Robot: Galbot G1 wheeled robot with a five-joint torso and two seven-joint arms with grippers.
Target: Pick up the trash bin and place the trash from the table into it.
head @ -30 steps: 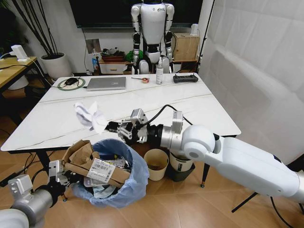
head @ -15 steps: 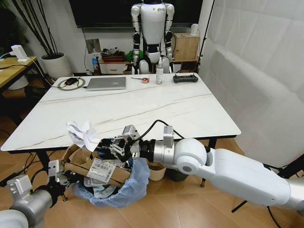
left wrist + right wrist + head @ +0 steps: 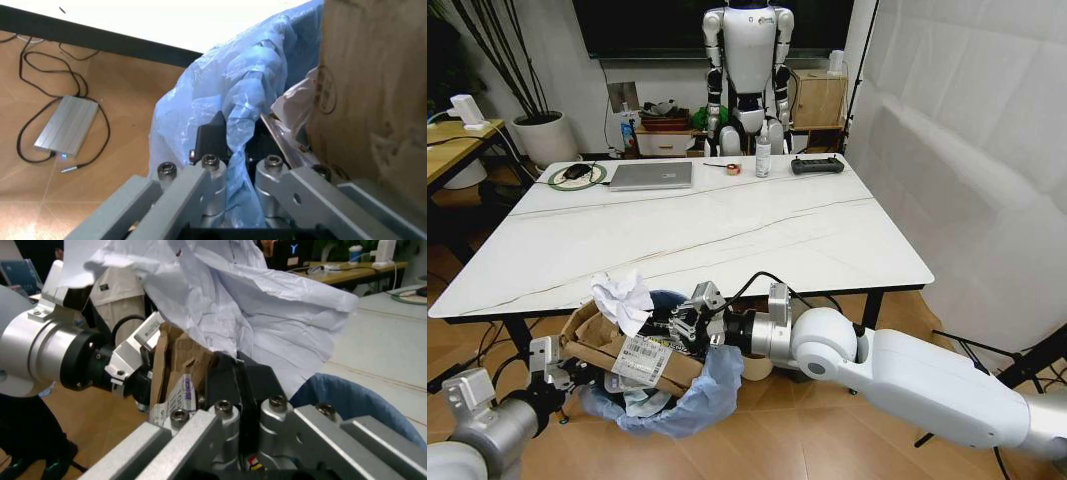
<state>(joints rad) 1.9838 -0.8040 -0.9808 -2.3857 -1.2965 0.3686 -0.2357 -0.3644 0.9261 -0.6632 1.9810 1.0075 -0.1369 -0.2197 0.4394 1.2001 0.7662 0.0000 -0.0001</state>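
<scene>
- The trash bin (image 3: 682,395), lined with a crinkled light-blue bag, hangs just off the near edge of the counter (image 3: 727,225), below the counter top.
- Inside the trash bin a torn brown cardboard box (image 3: 617,345) with a white barcode label sticks up above the rim; under it lie more scraps, including something pale blue, too jumbled to name.
- The left tool (image 3: 545,362) sits at the trash bin's left rim; in the left wrist view its fingers (image 3: 207,172) are pinched on the blue bag and rim (image 3: 230,115), with the cardboard just beside them.
- The right tool (image 3: 667,322) reaches in from the right over the mouth of the trash bin, its fingers pressed together on a crumpled white paper (image 3: 622,298).
- The crumpled white paper is held above the cardboard box, near the counter's front edge.
- In the right wrist view the crumpled white paper (image 3: 227,300) spreads out past the fingers (image 3: 233,385), with the cardboard and the blue rim behind.
- At the far end of the counter stand a grey laptop (image 3: 652,175), a white spray bottle (image 3: 763,155), a black controller (image 3: 817,165) and a small roll of tape (image 3: 732,168), well apart from the trash bin.
- A cream bin (image 3: 757,365) stands on the floor behind the right arm, mostly hidden by it.
- A white humanoid robot (image 3: 749,70) stands beyond the counter.
</scene>
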